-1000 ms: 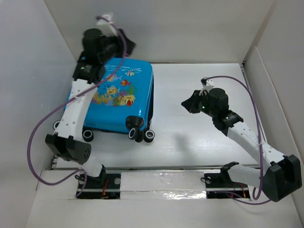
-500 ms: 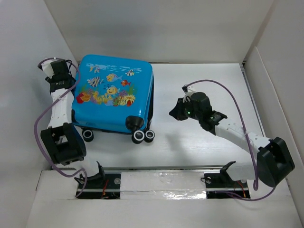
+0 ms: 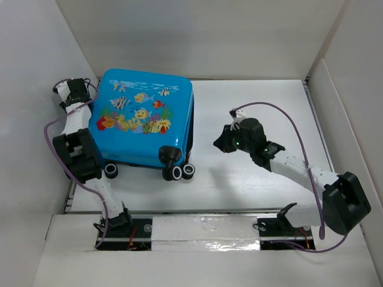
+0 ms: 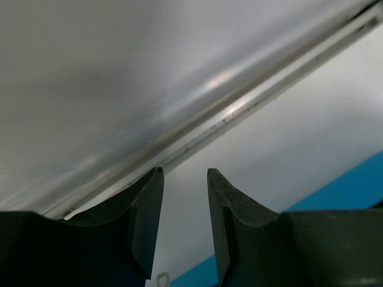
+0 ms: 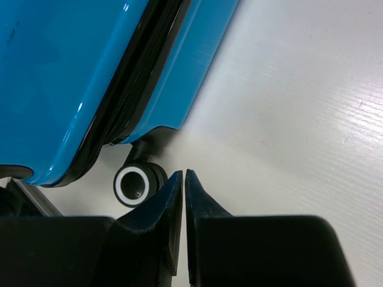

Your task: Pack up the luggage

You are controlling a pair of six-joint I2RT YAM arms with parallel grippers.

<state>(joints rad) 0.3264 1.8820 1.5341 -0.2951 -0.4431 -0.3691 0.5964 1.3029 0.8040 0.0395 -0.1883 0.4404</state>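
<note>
Luggage [image 3: 143, 125] lies closed, print up, at the tabletop's far-left corner, seemingly within reach of both arms. Your left gripper [image 4: 184, 173] stands parted and empty beside its left edge. Your right gripper [image 5: 183, 174], pinched shut on nothing, points at a wheel [image 5: 133, 185].

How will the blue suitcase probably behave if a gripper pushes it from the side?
The luggage lies flat on the table, so it would probably slide rather than roll on its wheels. The glossy shell looks rigid and is likely slippery to grip. Its zipper seems closed, so it should move as one piece.
</note>
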